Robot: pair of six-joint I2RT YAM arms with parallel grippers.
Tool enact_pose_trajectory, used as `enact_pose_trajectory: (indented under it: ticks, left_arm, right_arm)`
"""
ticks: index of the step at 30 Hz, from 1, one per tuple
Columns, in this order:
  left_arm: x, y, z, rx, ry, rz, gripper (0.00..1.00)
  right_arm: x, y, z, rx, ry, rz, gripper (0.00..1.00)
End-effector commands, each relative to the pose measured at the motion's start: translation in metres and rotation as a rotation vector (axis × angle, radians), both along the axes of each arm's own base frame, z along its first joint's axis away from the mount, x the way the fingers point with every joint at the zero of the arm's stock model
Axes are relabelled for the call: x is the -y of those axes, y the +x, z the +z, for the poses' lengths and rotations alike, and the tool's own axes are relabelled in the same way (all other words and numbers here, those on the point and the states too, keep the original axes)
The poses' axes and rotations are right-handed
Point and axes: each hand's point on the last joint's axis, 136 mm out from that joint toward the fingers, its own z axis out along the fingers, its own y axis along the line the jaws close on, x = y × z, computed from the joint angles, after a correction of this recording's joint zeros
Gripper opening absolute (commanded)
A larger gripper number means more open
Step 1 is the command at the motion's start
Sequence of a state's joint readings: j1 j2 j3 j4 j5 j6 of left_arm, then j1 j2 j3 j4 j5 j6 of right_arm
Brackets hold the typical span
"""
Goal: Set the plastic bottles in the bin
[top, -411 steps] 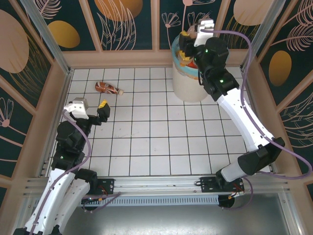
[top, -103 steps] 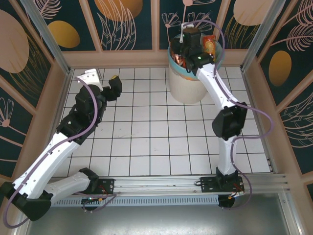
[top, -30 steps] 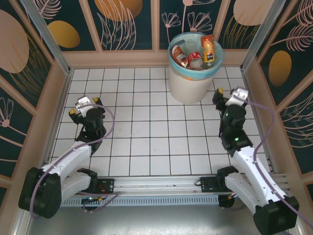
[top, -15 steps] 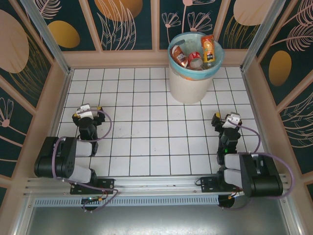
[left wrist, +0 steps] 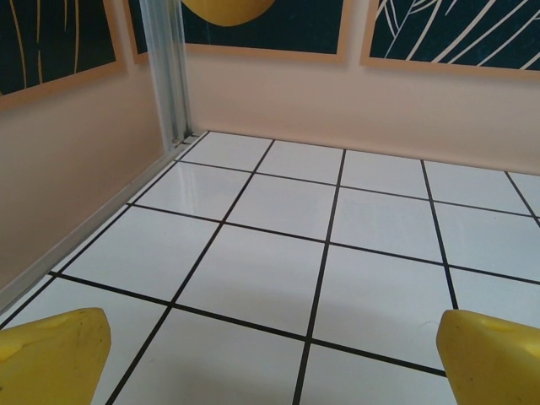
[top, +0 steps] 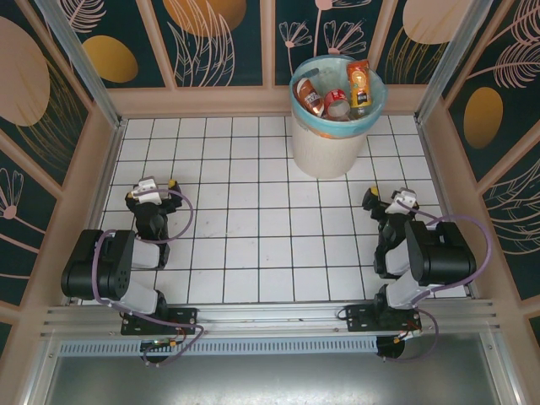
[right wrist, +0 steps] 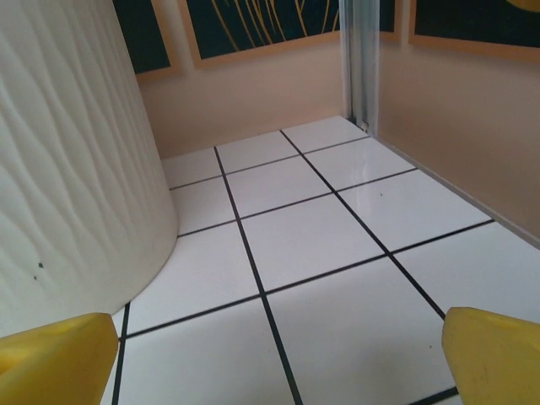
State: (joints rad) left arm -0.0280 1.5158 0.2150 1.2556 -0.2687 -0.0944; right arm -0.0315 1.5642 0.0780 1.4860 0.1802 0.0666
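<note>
Plastic bottles (top: 337,95) lie inside the bin (top: 325,152); left gripper (top: 150,186) and right gripper (top: 391,199) rest low, jaws wide and empty, suggesting completion

No text on the plastic bottles (top: 359,84) is legible.

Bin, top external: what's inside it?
Three plastic bottles lie at the top of the bin, against its light blue bag liner. Anything beneath them is covered.

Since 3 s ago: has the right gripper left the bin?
Yes. The right gripper has pulled back from above the bin toward the near edge, now low over the tiles to its near right.
</note>
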Motion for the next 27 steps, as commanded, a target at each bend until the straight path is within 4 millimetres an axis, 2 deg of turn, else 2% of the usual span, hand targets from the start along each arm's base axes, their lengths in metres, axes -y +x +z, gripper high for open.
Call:
enact_pose_trajectory:
  ticks: [1,6,9,12,27]
  left_arm:
    - [0.000,0.002,0.012,0.051,-0.013,-0.006,0.99]
    - [0.000,0.003,0.012,0.051,-0.012,-0.005,0.98]
    - [0.000,0.002,0.012,0.052,-0.012,-0.006,0.99]
    - [0.000,0.003,0.012,0.053,-0.012,-0.005,0.99]
    - [0.000,0.003,0.012,0.051,-0.012,-0.007,0.99]
  right_arm:
    - [0.001,0.005,0.022,0.084,0.021,-0.003,0.99]
    - [-0.003,0.014,0.016,0.046,0.006,0.018,0.99]
    - [-0.011,0.027,0.011,-0.001,-0.010,0.063,0.99]
    - [-0.021,0.032,0.009,-0.020,-0.027,0.116,0.99]
    - [-0.022,0.033,0.010,-0.018,-0.027,0.120,0.99]
